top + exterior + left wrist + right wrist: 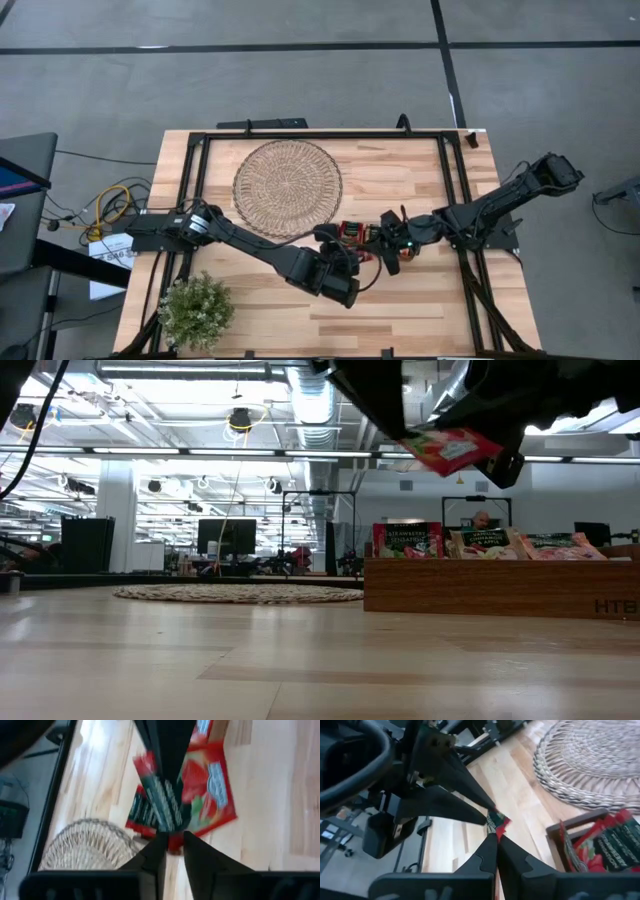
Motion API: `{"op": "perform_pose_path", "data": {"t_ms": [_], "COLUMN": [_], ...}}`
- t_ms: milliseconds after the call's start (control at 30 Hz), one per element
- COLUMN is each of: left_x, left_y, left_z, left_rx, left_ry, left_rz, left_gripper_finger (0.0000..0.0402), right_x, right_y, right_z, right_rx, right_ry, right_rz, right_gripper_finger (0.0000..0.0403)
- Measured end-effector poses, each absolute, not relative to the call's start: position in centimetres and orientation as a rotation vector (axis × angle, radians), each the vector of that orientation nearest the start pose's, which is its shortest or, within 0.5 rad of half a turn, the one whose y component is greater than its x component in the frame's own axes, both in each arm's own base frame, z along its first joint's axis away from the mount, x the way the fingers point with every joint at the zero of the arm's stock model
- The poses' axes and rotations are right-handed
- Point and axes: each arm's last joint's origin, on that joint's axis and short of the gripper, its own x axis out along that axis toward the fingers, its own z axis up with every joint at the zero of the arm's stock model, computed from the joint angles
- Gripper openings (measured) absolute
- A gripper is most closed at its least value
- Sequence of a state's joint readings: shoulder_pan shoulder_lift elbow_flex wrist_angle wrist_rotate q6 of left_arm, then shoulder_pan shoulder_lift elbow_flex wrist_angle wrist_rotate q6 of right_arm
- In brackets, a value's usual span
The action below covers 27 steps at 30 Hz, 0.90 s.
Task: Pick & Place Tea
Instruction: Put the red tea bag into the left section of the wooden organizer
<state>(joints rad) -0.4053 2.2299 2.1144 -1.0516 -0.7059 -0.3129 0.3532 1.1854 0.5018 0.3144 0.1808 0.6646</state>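
Observation:
One red tea sachet (452, 450) with a strawberry picture (205, 790) hangs in the air between both grippers, above the table beside the wooden tray (480, 588). My left gripper (175, 842) and my right gripper (497, 832) meet tip to tip over it, the right one shut on the sachet, the left one starting to open. Further red and green sachets (408, 540) stand upright in the tray's compartments (600, 845). In the high view the two grippers (365, 245) meet near the table's middle, close to the mat's near-right rim, and hide the held sachet. My left gripper is letting go of the sachet's lower edge (175, 839). The sachet is lifted clear of the table and spreads out flat beyond the fingertips. My right gripper pinches the same sachet from the opposite side, its fingers (167, 795) lying across the sachet's face; in its own wrist view the sachet shows edge-on (498, 822) between the fingertips.
The round wicker mat (288, 187) lies on the table's far side, left of the grippers. A small green plant (195, 310) stands at the near left corner. A black frame (320, 135) runs round the table. Bare wood lies near the front edge (420, 310).

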Motion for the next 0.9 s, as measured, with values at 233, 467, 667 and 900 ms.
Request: {"op": "perform_pose_path", "data": {"t_ms": [233,467,667,900], "left_x": [42.2,39.8,39.5,39.1], "left_y": [-16.3,-16.0,-16.5,-17.5], "left_z": [25.6,25.2,25.3,25.7], "left_rx": [0.342,0.259,0.239,0.237], "left_ry": [1.055,1.234,1.201,1.12], "left_rz": [0.466,0.575,0.624,0.652], "left_gripper_finger": [0.0112,0.0133,0.0133,0.0133], "right_x": [22.4,22.5,23.5,23.5], "right_y": [7.9,8.7,9.9,10.6], "right_z": [20.4,19.4,17.5,16.0], "right_rx": [0.564,0.545,0.494,0.362], "right_ry": [0.375,0.309,0.255,0.223], "right_rz": [-0.046,-0.251,-0.349,-0.48], "right_gripper_finger": [0.0,0.0,0.0,0.0]}}
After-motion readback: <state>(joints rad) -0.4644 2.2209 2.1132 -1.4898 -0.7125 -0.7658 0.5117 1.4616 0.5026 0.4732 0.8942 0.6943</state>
